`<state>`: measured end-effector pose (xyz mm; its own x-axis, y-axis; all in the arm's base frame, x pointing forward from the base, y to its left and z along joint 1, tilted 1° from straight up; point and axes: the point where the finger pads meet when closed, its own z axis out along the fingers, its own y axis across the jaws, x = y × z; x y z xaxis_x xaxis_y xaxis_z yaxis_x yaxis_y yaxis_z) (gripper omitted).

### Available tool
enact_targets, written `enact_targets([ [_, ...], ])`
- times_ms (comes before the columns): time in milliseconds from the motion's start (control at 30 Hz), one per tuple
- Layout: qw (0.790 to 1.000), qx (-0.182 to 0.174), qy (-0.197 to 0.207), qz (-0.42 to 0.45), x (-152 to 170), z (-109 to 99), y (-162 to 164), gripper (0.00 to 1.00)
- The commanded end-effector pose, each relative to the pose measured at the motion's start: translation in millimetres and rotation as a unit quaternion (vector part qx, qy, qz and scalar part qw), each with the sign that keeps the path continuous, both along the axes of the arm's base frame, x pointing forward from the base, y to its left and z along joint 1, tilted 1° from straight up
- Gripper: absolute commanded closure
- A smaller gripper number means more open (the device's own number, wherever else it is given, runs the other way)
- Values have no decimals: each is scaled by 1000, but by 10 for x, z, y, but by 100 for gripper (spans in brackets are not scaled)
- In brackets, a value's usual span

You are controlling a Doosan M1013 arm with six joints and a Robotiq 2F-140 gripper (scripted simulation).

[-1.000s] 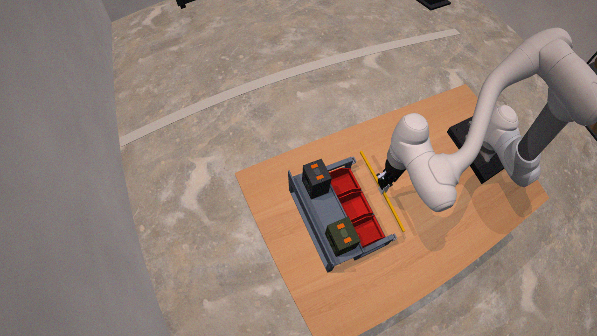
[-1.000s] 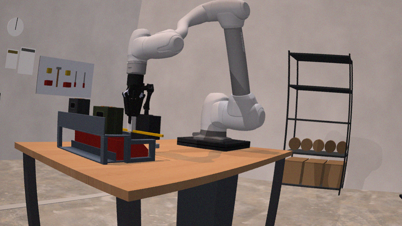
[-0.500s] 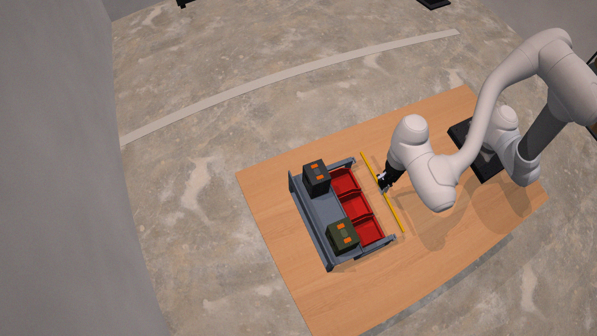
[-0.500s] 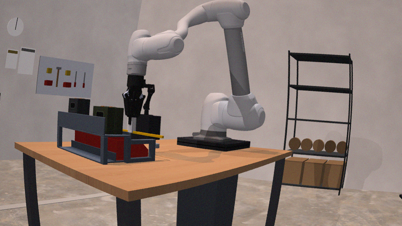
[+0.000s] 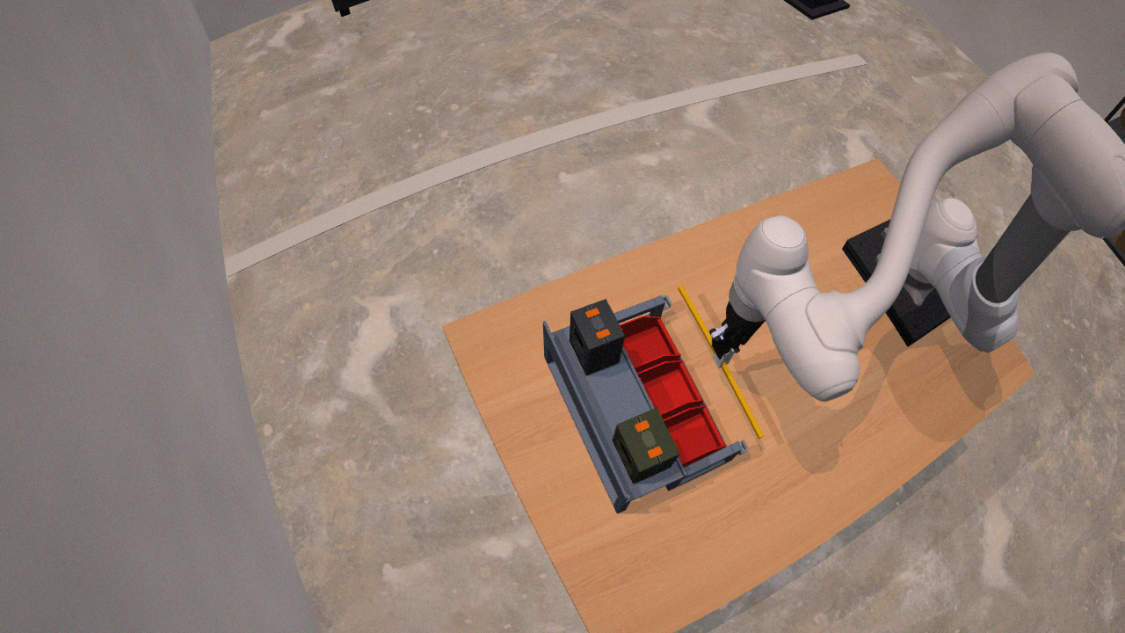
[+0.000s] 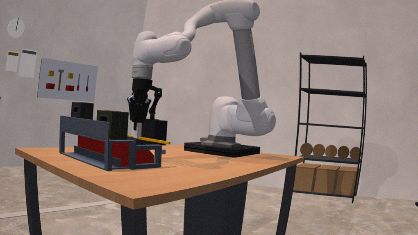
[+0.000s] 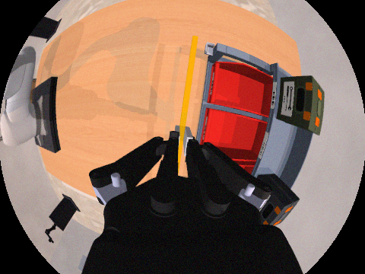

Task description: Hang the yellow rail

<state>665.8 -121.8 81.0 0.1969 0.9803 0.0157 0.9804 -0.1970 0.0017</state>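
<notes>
The yellow rail point(image 5: 724, 364) is a long thin bar, held level in the air above the table, parallel to the front of the grey rack point(image 5: 621, 397). My gripper point(image 5: 721, 348) is shut on the yellow rail near its middle. In the side view the rail point(image 6: 149, 139) hangs above the rack's front edge, under the gripper point(image 6: 137, 128). In the wrist view the rail point(image 7: 185, 97) runs away from the fingers, left of the red bins point(image 7: 237, 106). One hook point(image 5: 663, 301) juts out at the rack's far end, the other hook point(image 5: 737, 448) at the near end.
A black box point(image 5: 595, 337) and a green box point(image 5: 644, 444) stand on the rack behind three red bins point(image 5: 672, 386). The arm's black base plate point(image 5: 896, 283) sits on the table to the right. A shelf unit point(image 6: 329, 127) stands off the table.
</notes>
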Motion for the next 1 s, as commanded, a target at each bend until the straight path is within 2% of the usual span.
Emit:
enact_targets([
  [0, 1000, 0, 0, 0, -2, -12, 3, 90],
  [967, 1000, 0, 0, 0, 113, -41, -19, 90],
])
